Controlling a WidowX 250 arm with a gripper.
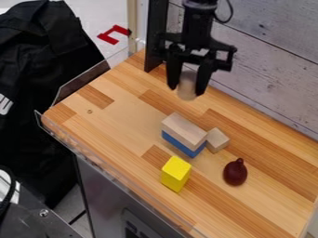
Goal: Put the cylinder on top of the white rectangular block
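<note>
My gripper (186,86) hangs over the back of the wooden table, its two fingers closed around a pale cylinder (187,88). The cylinder is roughly upright, with its lower end below the fingertips. Forward of it lies a pale, whitish-wood rectangular block (184,128), resting on top of a blue block (182,144). The gripper and cylinder are apart from this stack, farther back in the view.
A small pale wooden cube (216,140) is beside the stack's right end. In front stands a yellow block (175,174), and a dark red pear-shaped object (235,172) sits to the right. A wooden wall (273,69) borders the table (112,123) at the back.
</note>
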